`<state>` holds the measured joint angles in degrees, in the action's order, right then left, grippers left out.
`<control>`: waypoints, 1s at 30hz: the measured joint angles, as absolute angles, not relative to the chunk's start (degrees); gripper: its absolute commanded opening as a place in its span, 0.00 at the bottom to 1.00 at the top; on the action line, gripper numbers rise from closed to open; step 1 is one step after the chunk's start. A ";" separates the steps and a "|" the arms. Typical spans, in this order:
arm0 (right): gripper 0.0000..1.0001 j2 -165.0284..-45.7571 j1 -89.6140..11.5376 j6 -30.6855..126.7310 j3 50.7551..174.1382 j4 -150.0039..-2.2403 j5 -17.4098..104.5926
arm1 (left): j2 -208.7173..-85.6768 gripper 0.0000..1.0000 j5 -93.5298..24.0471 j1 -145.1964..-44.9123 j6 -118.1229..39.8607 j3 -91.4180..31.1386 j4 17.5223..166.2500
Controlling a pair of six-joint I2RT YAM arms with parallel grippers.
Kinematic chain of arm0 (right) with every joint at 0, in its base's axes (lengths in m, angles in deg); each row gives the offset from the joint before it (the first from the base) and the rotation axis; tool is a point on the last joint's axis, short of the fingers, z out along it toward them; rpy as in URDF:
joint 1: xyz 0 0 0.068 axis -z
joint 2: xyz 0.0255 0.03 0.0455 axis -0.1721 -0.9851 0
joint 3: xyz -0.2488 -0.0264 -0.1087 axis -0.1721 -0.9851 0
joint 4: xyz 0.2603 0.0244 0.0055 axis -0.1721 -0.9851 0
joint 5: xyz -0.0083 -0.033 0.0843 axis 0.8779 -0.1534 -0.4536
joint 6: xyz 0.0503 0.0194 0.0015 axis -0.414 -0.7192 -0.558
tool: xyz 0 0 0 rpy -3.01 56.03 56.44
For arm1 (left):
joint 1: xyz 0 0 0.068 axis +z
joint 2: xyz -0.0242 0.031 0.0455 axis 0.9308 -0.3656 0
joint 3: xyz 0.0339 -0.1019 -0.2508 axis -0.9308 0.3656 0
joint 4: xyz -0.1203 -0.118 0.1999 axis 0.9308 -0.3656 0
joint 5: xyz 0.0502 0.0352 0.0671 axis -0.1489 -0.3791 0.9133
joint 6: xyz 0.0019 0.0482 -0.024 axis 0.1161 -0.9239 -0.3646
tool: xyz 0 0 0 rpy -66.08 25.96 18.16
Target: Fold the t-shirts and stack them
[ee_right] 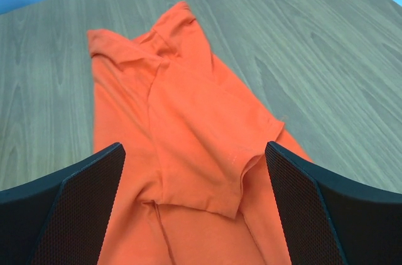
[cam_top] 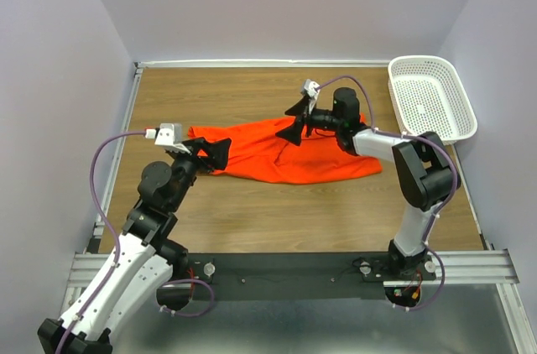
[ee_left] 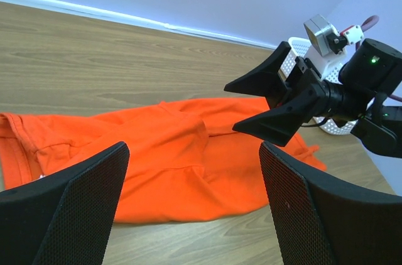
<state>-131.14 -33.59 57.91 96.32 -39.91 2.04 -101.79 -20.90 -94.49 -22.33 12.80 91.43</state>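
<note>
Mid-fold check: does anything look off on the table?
The orange t-shirt lies bunched in a long rumpled strip, partly folded over itself, not spread flat. The left gripper and right gripper hover open by it, holding nothing. No damage visible.

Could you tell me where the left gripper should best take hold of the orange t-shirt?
Probably its left end, pinched from above: the t-shirt lies bunched in a long strip across the table, and that end sits right before the open left gripper.
</note>
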 measured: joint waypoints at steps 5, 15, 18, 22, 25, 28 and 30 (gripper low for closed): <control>1.00 -128.84 -35.21 58.08 96.32 -40.50 7.44 | -103.65 0.93 -20.87 -94.51 -22.18 13.45 95.35; 1.00 -130.77 -33.33 52.82 100.10 -38.82 19.86 | -101.92 0.94 -18.71 -94.51 -23.49 13.45 97.77; 1.00 -130.77 -33.27 53.49 100.16 -38.97 28.93 | -101.02 0.95 -16.83 -94.51 -23.68 13.45 97.75; 1.00 -130.26 -32.04 52.55 98.18 -36.79 34.15 | -100.13 0.95 -14.34 -94.51 -24.10 13.45 97.44; 1.00 -128.71 -32.65 52.47 91.20 -28.37 43.46 | -99.95 0.94 -13.14 -94.49 -24.38 13.45 97.14; 1.00 -130.07 -37.55 57.49 87.18 -18.49 55.42 | -99.71 0.94 -12.81 -94.51 -24.52 13.45 96.90; 1.00 -132.62 -40.98 60.95 87.20 -13.75 60.14 | -99.58 0.95 -12.72 -94.49 -24.54 13.45 96.90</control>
<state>-132.62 -40.98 60.95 87.20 -13.75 60.14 -99.58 -12.72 -94.49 -24.54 13.45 96.90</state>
